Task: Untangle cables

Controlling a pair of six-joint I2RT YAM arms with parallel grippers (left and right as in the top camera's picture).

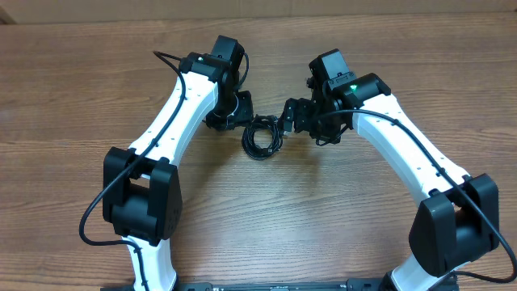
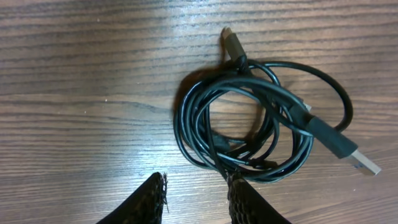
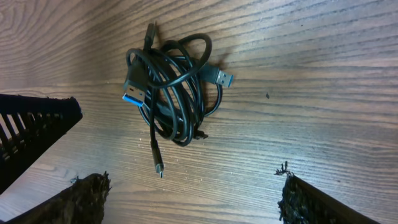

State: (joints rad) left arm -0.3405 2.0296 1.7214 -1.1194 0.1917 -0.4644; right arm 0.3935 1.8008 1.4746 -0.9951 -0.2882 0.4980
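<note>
The cables [image 1: 261,136] lie wound into one small black bundle on the wooden table [image 1: 73,89], between my two grippers. In the left wrist view the bundle [image 2: 249,124] fills the middle, with a large plug [image 2: 345,149] on its right. My left gripper [image 2: 196,182] is open with a narrow gap over bare wood. Its right finger [image 2: 235,186] overlaps the bundle's lower edge in the left wrist view. My right gripper [image 3: 189,180] stands wide open above and to the right of the bundle [image 3: 171,87], with nothing between its fingers. A loose plug end [image 3: 160,168] points toward it.
In the right wrist view, the left arm's black meshed finger [image 3: 31,124] sits at the left edge, close to the bundle. Both white arms [image 1: 174,113] [image 1: 404,145] reach in from the near side of the table.
</note>
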